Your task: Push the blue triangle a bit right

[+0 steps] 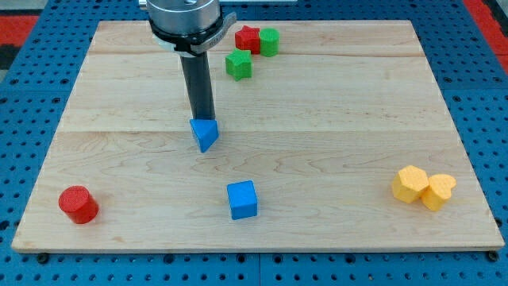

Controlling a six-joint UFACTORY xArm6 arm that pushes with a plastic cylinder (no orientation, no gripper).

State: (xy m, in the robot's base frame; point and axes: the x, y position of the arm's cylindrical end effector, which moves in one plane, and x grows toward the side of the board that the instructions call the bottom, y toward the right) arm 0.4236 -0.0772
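Observation:
The blue triangle (205, 133) lies a little left of the board's middle. My tip (202, 117) stands right at the triangle's top edge, touching or nearly touching it from the view's top. The dark rod rises from there to the arm's mount at the view's top.
A blue cube (242, 199) lies below the triangle. A red cylinder (78, 204) sits at the bottom left. A green block (238, 63), a red block (248, 38) and a green cylinder (269, 41) cluster at the top. Two yellow blocks (412, 183) (438, 191) touch at the right. The wooden board (333, 119) carries them all.

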